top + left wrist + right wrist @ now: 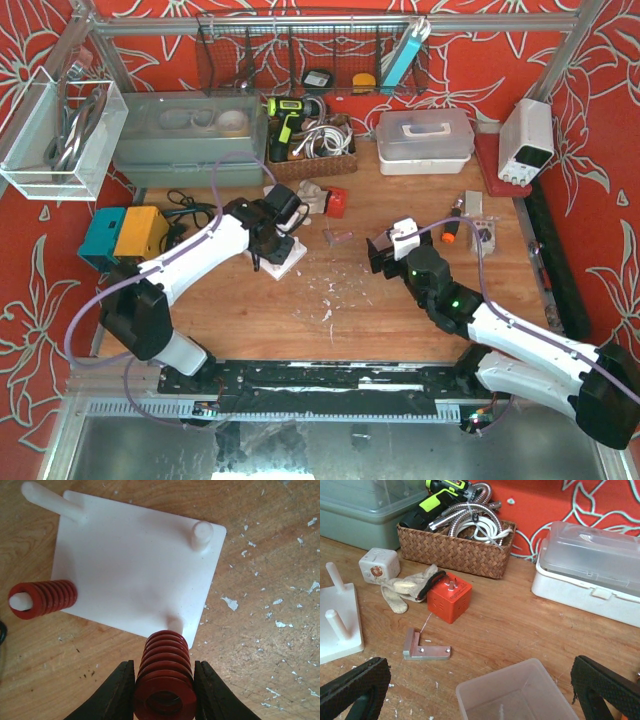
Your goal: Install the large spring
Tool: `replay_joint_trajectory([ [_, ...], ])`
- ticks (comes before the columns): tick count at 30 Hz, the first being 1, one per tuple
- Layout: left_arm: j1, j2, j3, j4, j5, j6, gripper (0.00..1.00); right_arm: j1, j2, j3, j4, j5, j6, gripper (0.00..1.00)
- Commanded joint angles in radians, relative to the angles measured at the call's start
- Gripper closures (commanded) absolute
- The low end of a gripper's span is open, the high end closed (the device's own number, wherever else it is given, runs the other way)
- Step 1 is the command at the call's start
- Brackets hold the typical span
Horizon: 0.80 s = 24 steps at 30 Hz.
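Left gripper (164,692) clenched on the large red coil spring (165,677), which I'm holding bore-first at the stubby white peg (175,623) on the white plastic plate (135,565) for a straight push-on; right gripper (480,690) released, parked aside.

A scuffed wooden table (370,335) stood inside a silver metal frame (330,23), enclosed on three sides by red walls (30,300) patterned with white flowers, with a wire rack (250,60) hanging along the back under even light.
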Motion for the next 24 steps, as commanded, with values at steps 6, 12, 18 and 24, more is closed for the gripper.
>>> replay_joint_trajectory([
  [6,0.003,0.043,-0.067,0.069,0.015,0.0,0.99,-0.009,-0.012,0.002,-0.016,0.012,0.017,0.01],
  [12,0.003,0.05,-0.088,0.096,0.009,-0.006,0.73,-0.01,-0.013,0.003,-0.021,0.009,0.02,0.01],
  [18,0.003,0.016,-0.087,0.117,0.032,-0.01,0.43,-0.011,-0.01,0.014,-0.039,0.002,0.035,0.01],
  [24,0.003,-0.106,-0.118,0.262,0.022,-0.041,0.29,-0.029,0.017,0.081,-0.16,-0.003,0.112,0.01],
])
